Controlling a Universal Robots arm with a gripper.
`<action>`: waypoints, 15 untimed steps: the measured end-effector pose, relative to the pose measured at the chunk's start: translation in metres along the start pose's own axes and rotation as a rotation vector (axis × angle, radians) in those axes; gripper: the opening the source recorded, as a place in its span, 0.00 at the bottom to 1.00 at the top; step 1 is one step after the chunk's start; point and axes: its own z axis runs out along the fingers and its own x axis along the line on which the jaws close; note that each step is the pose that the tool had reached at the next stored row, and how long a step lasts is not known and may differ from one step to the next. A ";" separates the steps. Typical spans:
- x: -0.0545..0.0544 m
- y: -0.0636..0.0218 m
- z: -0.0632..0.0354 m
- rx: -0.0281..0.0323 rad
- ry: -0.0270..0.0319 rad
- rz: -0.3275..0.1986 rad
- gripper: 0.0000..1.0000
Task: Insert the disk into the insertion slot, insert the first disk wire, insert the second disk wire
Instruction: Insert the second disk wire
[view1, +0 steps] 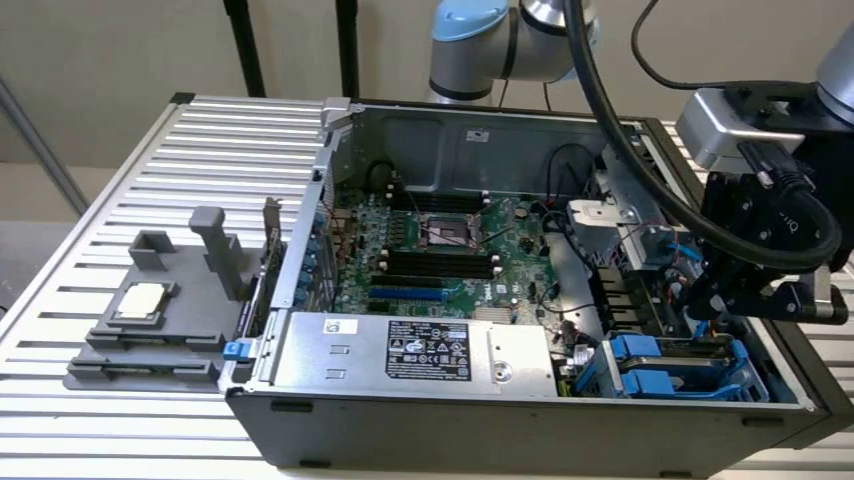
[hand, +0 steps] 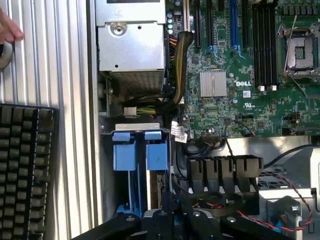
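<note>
Blue-railed insertion slot, at the case's front corner on the exterior view's right; disk seated edge-on within. Gripper closed directly above; straight, level pressure is advised.

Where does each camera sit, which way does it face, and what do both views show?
Exterior view: off the arm, above the open computer case, looking down; the arm and gripper stand at the exterior view's right.
Wrist view: on the wrist, looking into the case; black gripper parts show.
Shared: motherboard, blue drive carriers.
</note>
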 end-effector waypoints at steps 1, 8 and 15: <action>0.002 0.0002 0.0005 0.0043 -0.0060 -0.001 0.16; 0.018 0.0071 0.0070 0.0166 -0.0319 -0.002 0.16; 0.022 0.0161 0.0124 0.0410 -0.0567 -0.011 0.16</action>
